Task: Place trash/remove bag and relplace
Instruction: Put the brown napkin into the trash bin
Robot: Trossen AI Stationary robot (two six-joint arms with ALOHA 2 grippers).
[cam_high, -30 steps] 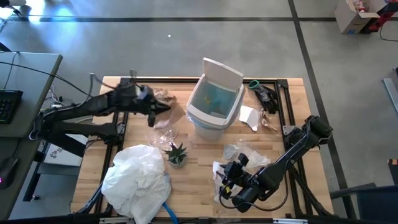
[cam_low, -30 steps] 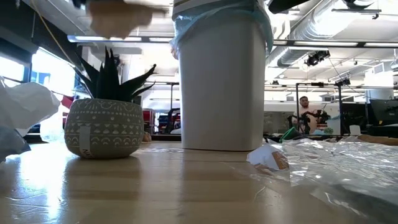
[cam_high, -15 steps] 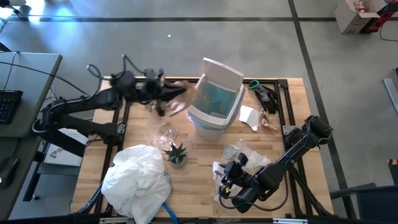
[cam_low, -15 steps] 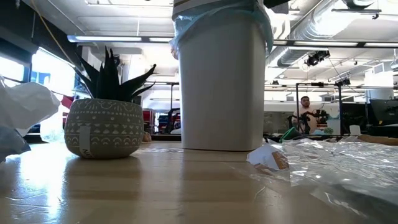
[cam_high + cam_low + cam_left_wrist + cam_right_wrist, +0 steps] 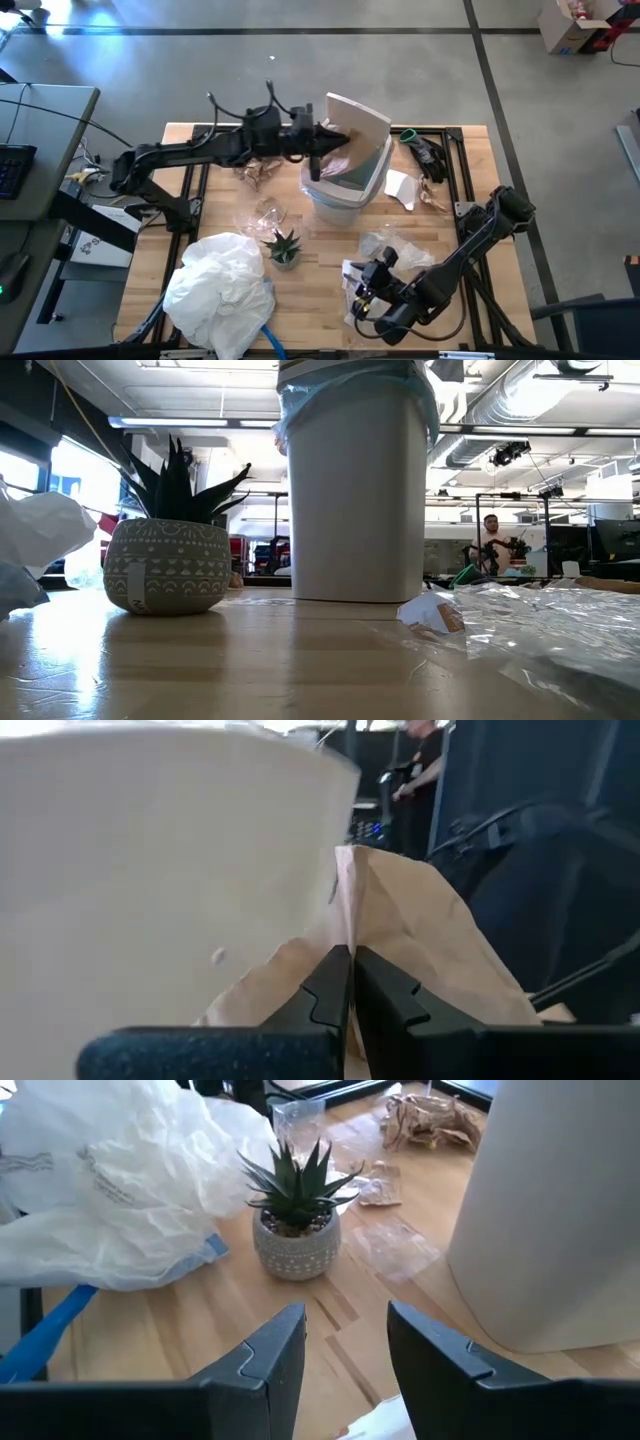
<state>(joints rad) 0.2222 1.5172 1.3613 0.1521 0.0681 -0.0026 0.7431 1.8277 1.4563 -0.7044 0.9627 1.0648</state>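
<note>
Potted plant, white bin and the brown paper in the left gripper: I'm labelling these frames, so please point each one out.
potted plant (image 5: 295, 1230), right wrist view, leaves above pot.
white bin (image 5: 355, 490), low view, side wall.
brown paper (image 5: 420, 945), left wrist view, flat face above the fingers.

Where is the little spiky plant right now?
In the high view the small potted plant stands on the wooden table near its middle, just in front of the white bin, with the big crumpled white bag on its left.

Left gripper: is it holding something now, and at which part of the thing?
Yes. The left gripper, above the white bin, is shut on a brown paper piece, pinching its lower middle. The right gripper is open and holds nothing.
</note>
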